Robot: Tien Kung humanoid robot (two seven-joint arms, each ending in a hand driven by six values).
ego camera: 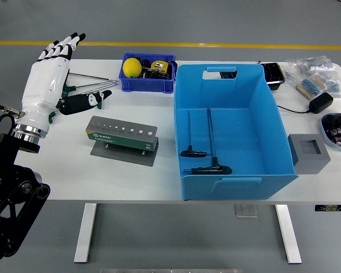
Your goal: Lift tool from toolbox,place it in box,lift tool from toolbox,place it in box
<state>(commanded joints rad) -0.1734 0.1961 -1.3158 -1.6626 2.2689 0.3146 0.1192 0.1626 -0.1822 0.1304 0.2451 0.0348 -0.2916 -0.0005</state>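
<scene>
My left hand (50, 77) is raised over the table's left end, palm flat, fingers spread and straight, holding nothing. Behind and beside it lie green-handled T-handle tools (96, 86), their steel shafts pointing right; most of their handles are hidden by the hand. The grey-green tool holder (122, 134) stands on the table right of the hand, its row of holes empty. The large blue box (273, 122) stands mid-table with two black T-handle tools (211, 149) lying on its floor. The right arm is out of view.
A small blue bin (148, 84) with a yellow ball (131, 67) and a tape measure sits behind the holder. At the right are a black tray (273, 73), plastic bags, a power adapter (320, 102), a grey foam block (308, 152) and a bowl of parts (338, 129).
</scene>
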